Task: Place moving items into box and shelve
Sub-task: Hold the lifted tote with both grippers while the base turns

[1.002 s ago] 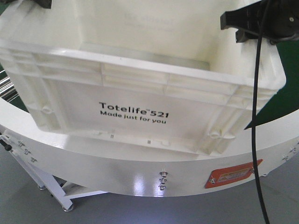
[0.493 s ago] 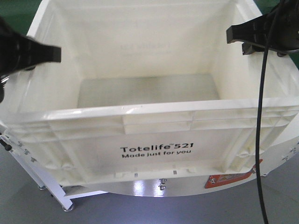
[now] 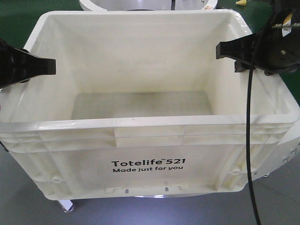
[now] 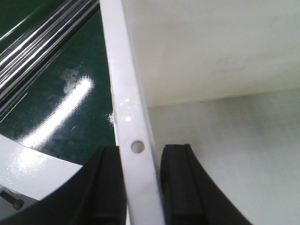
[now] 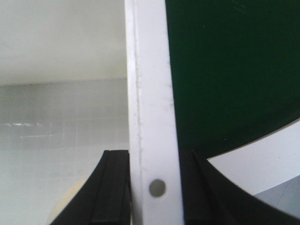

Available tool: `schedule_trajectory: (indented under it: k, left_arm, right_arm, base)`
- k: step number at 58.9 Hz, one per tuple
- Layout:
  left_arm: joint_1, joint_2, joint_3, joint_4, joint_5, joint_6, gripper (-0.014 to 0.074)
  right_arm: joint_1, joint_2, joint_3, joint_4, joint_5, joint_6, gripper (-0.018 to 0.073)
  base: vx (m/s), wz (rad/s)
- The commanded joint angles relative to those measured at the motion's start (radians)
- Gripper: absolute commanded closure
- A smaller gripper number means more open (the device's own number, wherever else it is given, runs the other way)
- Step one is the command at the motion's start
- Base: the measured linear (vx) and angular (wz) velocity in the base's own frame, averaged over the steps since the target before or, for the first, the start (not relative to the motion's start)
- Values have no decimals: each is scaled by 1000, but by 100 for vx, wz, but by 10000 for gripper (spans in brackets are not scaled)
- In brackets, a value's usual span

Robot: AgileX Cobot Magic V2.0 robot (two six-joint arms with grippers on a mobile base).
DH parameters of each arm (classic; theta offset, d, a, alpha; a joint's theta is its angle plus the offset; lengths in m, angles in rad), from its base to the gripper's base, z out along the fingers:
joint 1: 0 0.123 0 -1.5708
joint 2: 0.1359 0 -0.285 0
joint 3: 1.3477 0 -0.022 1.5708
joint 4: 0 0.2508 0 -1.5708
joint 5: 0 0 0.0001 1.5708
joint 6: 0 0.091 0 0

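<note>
The box (image 3: 140, 123), a large white ribbed crate printed "Totelife 521", fills the front view and sits level. My left gripper (image 3: 47, 66) is shut on its left rim and my right gripper (image 3: 225, 50) on its right rim. In the left wrist view the rim (image 4: 124, 93) runs between the black fingers of the left gripper (image 4: 140, 154). The right wrist view shows the rim (image 5: 147, 70) pinched by the right gripper (image 5: 153, 157). The visible box floor is bare. The moving items are hidden. A pale rounded shape (image 5: 70, 201) peeks past the inner right finger; I cannot tell what it is.
A white round table edge (image 3: 140, 3) shows beyond the box. Green surface (image 4: 56, 93) and chrome rails (image 4: 42, 37) lie outside the left wall. A black cable (image 3: 248, 140) hangs from the right arm across the box's front right corner. Grey floor lies below.
The box has gone from tilted to level and come toward the camera, lower in view. It now covers the curved white table front. Both grippers stayed on the rims.
</note>
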Motion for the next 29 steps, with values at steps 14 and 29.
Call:
schedule_trajectory:
  k: [14,29]
  left_arm:
    - [-13,-32,-43,36,-157,0,470]
    - [-12,-32,-43,51,-147,-63,470]
  right_arm:
    - [9,-36,-2,-103,-152,30,439]
    - [8,-39,-2,-114,-171,19,439]
  base:
    - [0,0]
    - [0,0]
